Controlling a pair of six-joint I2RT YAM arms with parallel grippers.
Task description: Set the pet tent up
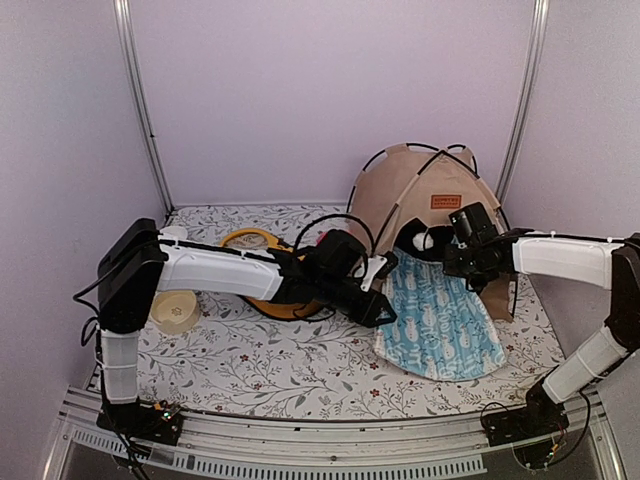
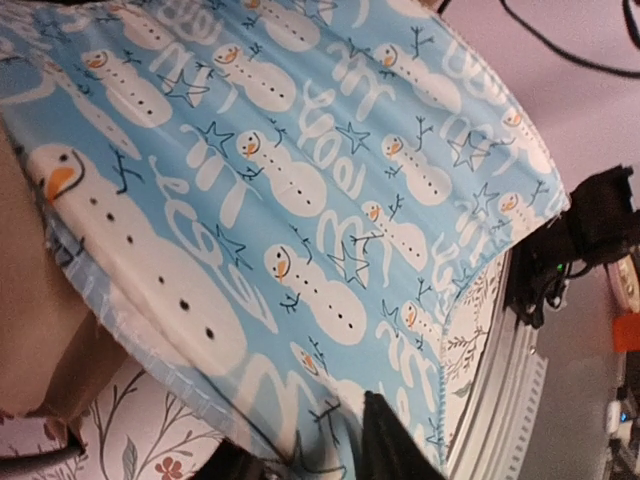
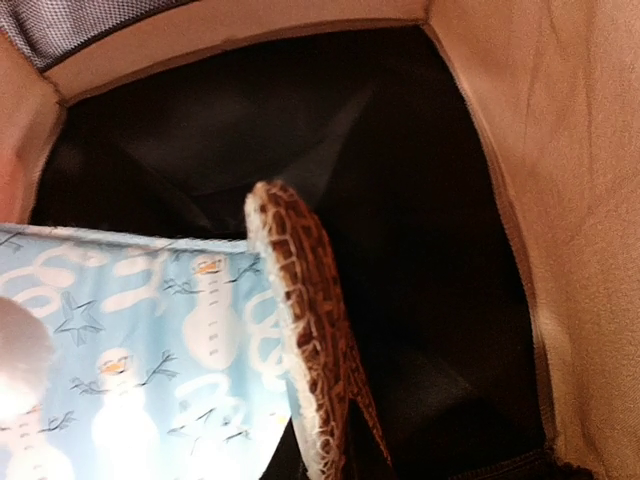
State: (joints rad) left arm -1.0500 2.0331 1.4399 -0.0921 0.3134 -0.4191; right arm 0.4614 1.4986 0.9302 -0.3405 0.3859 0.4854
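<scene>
cushion [image 1: 440, 325] at pet tent [image 1: 395, 185] mouth

Blue snowman cushion [image 1: 440, 325] (one edge curled), yellow feeder [image 1: 283, 306], floral tablecloth [image 1: 270, 372]

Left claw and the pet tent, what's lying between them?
The blue snowman cushion, running from the left claw to the pet tent mouth; the top view shows it.

The blue snowman cushion [image 1: 440, 325] lies across the pet tent [image 1: 420, 185] doorway at centre right; in the right wrist view, dark free room shows right of its raised edge; the left arm [image 1: 230, 272] bars mid-frame, the yellow feeder [image 1: 250, 240] just behind it; bare table [image 1: 280, 375] runs along the lower centre.
</scene>
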